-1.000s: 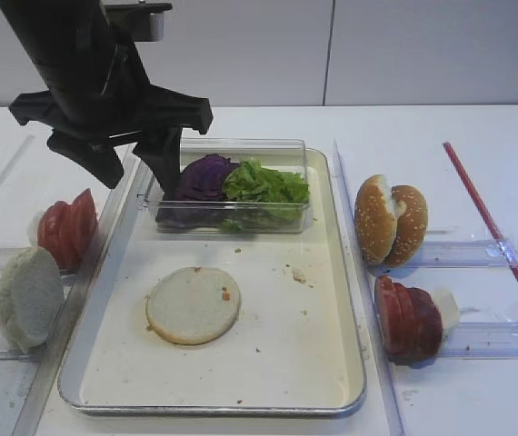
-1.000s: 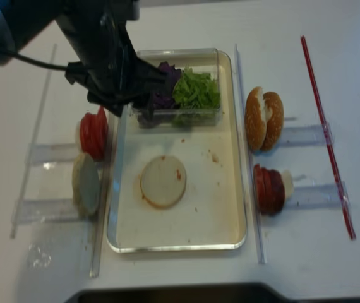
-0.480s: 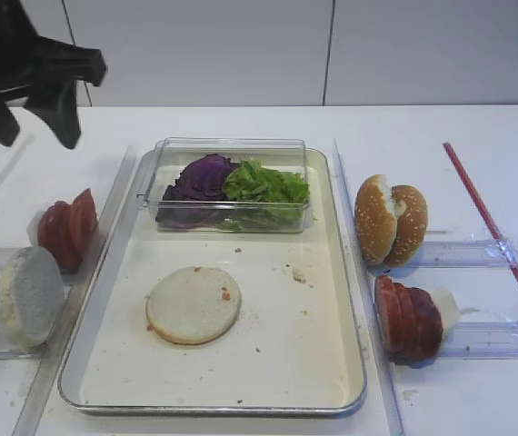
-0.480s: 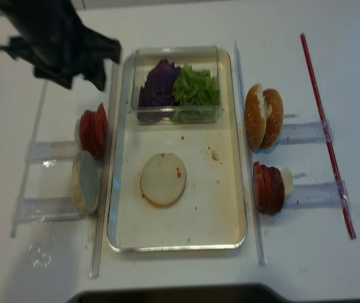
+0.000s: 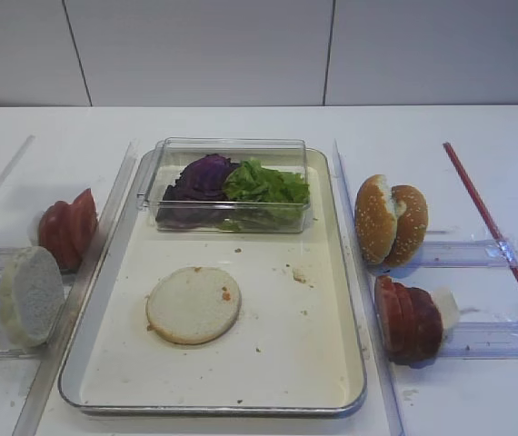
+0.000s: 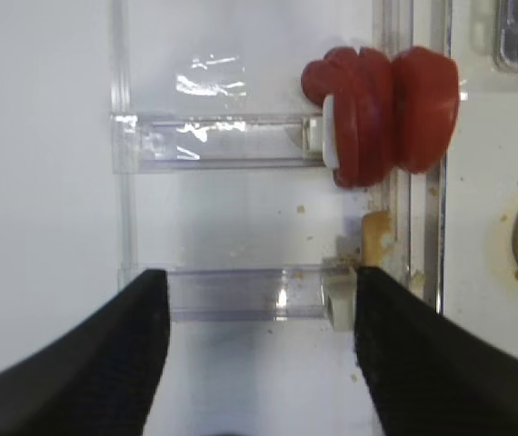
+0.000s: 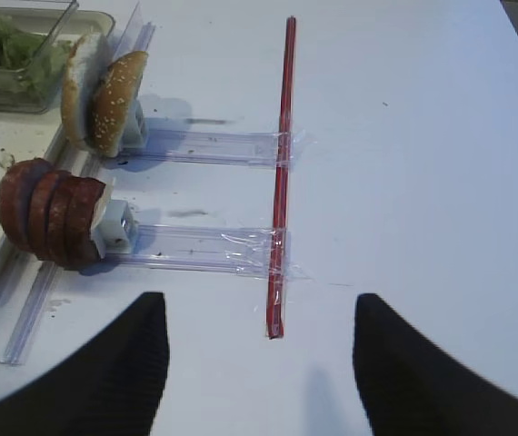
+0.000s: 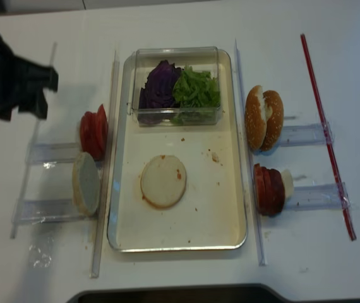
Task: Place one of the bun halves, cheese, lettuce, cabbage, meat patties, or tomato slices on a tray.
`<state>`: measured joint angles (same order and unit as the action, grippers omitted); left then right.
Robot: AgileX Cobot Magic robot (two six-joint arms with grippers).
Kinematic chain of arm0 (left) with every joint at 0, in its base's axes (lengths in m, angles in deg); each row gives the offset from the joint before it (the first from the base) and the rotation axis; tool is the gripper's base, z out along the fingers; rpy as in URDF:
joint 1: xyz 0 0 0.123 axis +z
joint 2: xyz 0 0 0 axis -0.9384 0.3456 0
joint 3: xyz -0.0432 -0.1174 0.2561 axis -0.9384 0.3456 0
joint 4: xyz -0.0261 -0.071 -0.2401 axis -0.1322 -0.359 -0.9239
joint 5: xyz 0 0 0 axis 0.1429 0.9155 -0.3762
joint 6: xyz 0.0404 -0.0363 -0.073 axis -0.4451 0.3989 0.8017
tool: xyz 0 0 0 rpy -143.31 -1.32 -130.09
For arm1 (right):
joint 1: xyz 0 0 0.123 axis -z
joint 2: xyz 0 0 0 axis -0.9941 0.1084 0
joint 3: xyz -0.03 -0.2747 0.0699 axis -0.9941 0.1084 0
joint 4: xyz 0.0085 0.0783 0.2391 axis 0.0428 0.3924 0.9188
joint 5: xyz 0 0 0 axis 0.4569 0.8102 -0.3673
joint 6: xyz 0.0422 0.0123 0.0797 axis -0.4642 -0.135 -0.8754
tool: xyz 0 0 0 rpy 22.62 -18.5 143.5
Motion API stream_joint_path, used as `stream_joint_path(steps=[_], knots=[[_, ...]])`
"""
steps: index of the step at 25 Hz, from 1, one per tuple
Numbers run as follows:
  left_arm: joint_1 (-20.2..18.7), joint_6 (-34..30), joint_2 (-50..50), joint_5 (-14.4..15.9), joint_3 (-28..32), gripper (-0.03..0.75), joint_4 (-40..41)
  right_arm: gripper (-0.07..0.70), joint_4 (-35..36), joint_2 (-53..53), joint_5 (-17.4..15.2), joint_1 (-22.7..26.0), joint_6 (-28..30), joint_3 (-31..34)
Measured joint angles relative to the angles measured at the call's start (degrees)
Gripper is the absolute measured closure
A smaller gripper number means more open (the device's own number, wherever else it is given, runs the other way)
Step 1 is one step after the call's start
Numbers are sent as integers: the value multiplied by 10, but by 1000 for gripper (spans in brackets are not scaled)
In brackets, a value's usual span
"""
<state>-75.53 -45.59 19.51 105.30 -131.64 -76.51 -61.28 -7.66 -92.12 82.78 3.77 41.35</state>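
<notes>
So the thin bun half [image 5: 193, 304] lies flat on the cream tray [image 5: 332, 363], nearer the front. Behind it, the clear box [image 5: 230, 185] holds purple cabbage [image 5: 203, 177] and lettuce [image 5: 266, 182] side by side. Tomato slices [image 5: 68, 229] stand left of the tray. Left gripper [image 6: 259, 350] hangs wide and empty over the surface [image 5: 477, 145]; right gripper [image 7: 259, 350] also spread, holding nothing.

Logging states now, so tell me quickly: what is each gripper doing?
Left gripper: open, holding nothing.
Right gripper: open, holding nothing.
</notes>
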Motion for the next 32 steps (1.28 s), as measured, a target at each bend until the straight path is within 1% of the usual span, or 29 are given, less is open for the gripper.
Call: stream_joint_path(steps=[7, 14, 20, 32], knots=[[0, -3, -153, 3, 113, 304, 0, 169, 0, 0, 0, 0, 0, 0], [0, 7, -334, 8, 205, 304, 0, 169, 0, 0, 0, 0, 0, 0], [0, -3, -488, 12, 267, 304, 2, 169, 0, 0, 0, 0, 0, 0], [0, -29, -698, 19, 368, 304, 4, 169, 0, 0, 0, 0, 0, 0]])
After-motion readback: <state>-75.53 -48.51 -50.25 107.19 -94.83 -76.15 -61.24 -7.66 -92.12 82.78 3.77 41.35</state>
